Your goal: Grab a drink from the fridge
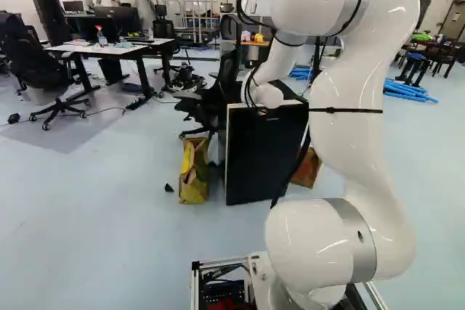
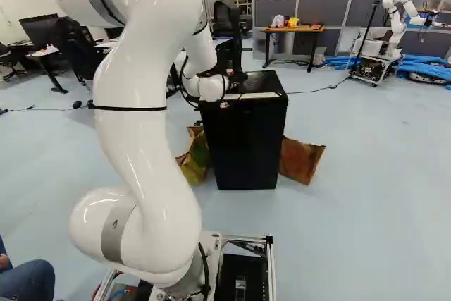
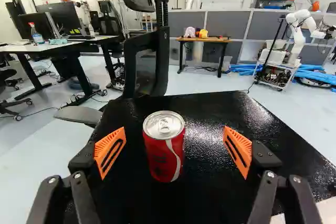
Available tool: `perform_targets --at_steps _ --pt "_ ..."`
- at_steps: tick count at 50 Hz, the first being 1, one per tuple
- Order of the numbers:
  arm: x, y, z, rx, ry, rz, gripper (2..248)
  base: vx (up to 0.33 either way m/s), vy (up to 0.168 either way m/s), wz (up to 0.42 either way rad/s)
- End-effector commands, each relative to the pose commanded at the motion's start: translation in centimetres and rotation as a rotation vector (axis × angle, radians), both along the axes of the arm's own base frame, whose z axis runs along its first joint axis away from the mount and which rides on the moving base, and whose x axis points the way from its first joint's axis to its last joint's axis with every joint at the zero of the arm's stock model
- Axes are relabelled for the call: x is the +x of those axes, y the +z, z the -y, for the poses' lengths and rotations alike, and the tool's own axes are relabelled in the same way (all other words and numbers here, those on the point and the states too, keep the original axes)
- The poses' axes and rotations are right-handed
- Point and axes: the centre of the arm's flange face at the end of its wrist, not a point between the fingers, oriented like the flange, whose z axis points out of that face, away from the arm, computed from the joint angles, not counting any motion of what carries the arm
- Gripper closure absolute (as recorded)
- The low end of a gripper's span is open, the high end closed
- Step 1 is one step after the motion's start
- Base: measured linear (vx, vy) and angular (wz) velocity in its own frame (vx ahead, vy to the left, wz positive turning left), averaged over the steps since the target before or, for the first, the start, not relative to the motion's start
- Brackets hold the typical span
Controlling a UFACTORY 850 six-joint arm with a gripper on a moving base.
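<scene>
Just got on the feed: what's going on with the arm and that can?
The white arm reaches over the black fridge, and a red drink can stands upright on its top. The black gripper is open around the can, an orange pad on either side, neither touching it. So the can is lined up between them but not gripped.

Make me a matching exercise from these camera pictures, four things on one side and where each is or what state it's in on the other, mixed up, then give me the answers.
Things:
1. Soda can
2. Gripper
3. Fridge
4. Spray bottle

Places and states:
A. On a white desk
B. Upright on a black top, between two orange pads
C. Fingers apart, gripping nothing
D. Black, standing on the floor

Right pairs: 1-B, 2-C, 3-D, 4-A
</scene>
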Motion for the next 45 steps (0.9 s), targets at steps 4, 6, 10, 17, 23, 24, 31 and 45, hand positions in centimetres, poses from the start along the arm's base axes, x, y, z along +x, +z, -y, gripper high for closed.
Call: perform_targets --at_steps 4,6,10,17,23,24,31,45 --pt "0.6 -0.6 0.0 0.0 0.001 -0.003 3 0.0 0.0 0.0" --pt "0.9 -0.8 0.0 0.0 0.001 -0.005 3 0.0 0.0 0.0" --pt "1.4 -1.3 0.0 0.001 0.002 -0.006 3 0.0 0.0 0.0" --pt "1.5 -1.3 0.0 0.0 0.002 -0.006 3 0.0 0.0 0.0" --pt "1.5 -1.3 0.0 0.0 0.002 -0.006 10 0.0 0.0 0.0" --pt "1.5 -1.3 0.0 0.0 0.002 -0.006 10 0.0 0.0 0.0" --pt "1.5 -1.3 0.0 0.0 0.002 -0.006 46 0.0 0.0 0.0" --pt "1.5 -1.3 0.0 0.0 0.002 -0.006 151 0.0 0.0 0.0"
